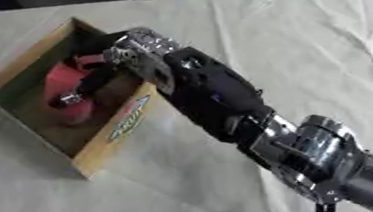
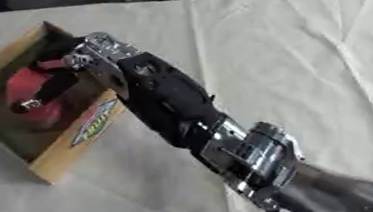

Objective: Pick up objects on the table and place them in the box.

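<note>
A: In the left eye view, where does the right hand (image 1: 102, 70) sit?

B: It reaches over the near wall of the cardboard box (image 1: 106, 140), the arm (image 1: 224, 98) running in from the lower right corner across the white tablecloth (image 1: 323, 37). The hand is down inside the box, against a red object (image 1: 62, 82) that is near the middle of the box.

A: Are its fingers closed on the red object?

B: A dark finger (image 1: 91, 83) lies across the red shape and a silver tip shows beside it, but whether the fingers are curled round it or merely over it cannot be told from here.

A: And the box itself?

B: It stands open at the table's left, set askew, with a yellow and blue label (image 1: 130, 117) on its near outer wall.

A: Does the right eye view add anything?

B: Much the same: the hand (image 2: 60, 82) in the box (image 2: 63, 152), the red object (image 2: 21, 86) under its fingers. The grip is no clearer. The silver wrist joint (image 2: 253, 158) shows large in the foreground. The left hand appears in neither view.
</note>
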